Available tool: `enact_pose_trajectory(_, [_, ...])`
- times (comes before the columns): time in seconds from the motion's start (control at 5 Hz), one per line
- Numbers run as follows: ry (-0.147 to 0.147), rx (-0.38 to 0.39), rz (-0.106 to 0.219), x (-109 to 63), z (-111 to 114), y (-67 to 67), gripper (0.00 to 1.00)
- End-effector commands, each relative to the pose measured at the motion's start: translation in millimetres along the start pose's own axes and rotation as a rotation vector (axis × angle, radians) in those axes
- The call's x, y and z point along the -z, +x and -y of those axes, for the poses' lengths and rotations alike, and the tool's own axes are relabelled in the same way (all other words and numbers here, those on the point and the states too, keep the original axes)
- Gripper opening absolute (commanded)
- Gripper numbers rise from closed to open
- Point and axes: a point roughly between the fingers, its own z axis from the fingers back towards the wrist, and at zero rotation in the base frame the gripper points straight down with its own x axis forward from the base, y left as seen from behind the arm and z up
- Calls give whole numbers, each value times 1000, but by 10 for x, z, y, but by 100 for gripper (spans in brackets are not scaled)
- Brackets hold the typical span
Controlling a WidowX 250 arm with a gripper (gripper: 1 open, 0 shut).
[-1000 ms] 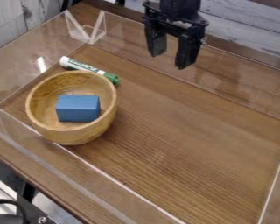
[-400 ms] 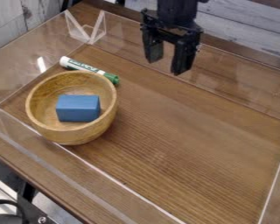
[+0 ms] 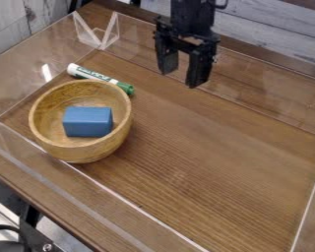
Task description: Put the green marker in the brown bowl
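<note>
- Over the last second the tool [image 3: 181, 66] had drifted left and lower, toward the green marker [image 3: 98, 79]; it looked like the approach, not yet a grasp.
- Its jaws stood wide apart and held nothing.
- The marker lay on the table [image 3: 213, 148] just behind the brown bowl [image 3: 44, 138], close to the rim.
- A blue block [image 3: 88, 120] sat inside the bowl.

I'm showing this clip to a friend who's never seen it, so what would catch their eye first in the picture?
Probably the brown bowl at the left of the wooden table, with a blue block lying inside it. Next, the black gripper hanging above the table's far middle, pointing down with its jaws open and nothing between them. The green marker lies on the table just behind the bowl.
</note>
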Motion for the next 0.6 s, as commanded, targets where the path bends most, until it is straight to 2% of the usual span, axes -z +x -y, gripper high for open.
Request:
enact_pose_trajectory(0.0, [24,2,52,-133,-110,45,100])
enact_pose_trajectory(0.4, [33,3,43,-58,-294,35,100])
